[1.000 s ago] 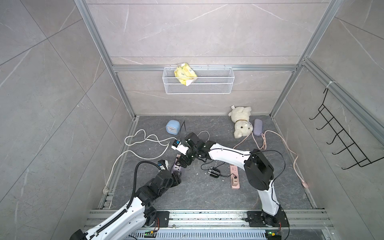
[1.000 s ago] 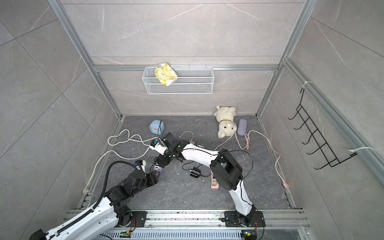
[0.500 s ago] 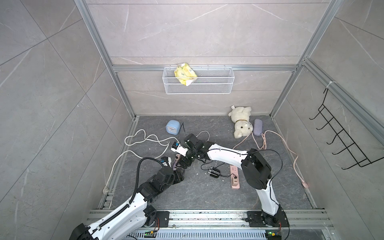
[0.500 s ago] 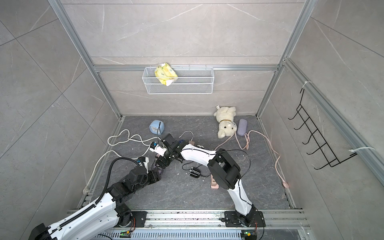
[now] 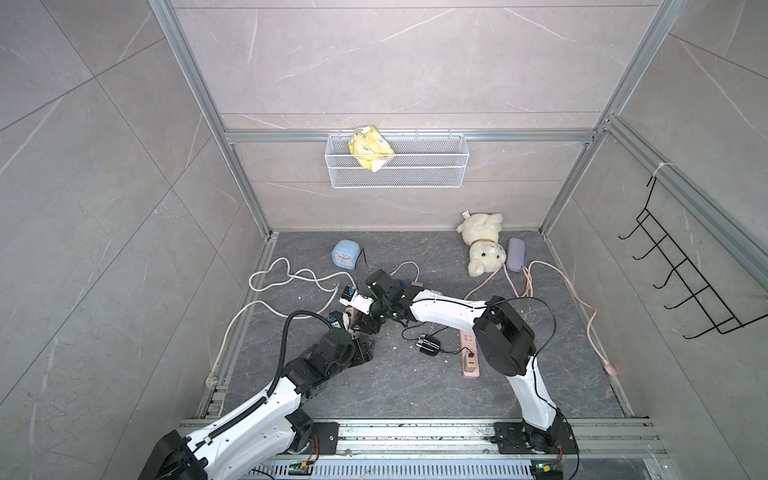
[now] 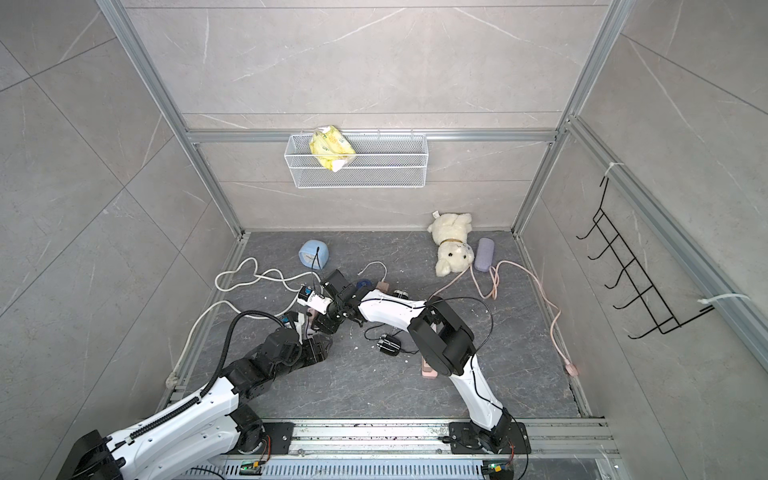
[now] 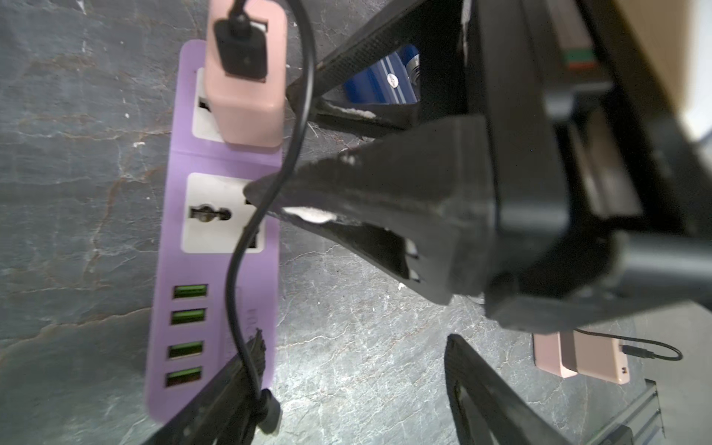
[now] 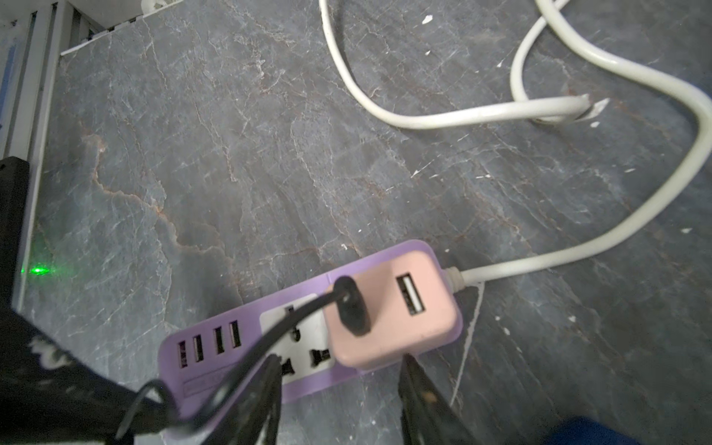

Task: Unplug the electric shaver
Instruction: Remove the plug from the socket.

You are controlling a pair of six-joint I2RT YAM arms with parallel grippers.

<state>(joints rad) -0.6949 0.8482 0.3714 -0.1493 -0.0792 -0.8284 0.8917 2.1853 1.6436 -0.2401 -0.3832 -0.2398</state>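
No legible text, brand or number found in any view.

- Purple power strip [image 7: 215, 162]: faint raised lettering beside the green USB ports, lower middle of the left wrist frame. Too blurred to read. The right wrist view shows a framed label on the strip at lower left, also unreadable.
- Blue device [image 7: 381, 77], upper middle of the frame: small white mark, cannot make it out.
- Yellow packet [image 5: 370, 151] in the wire basket [image 5: 436, 174], upper centre in both top views: green print, too small.
- Blue clock [image 5: 344, 257]: dial visible, numerals not resolved.
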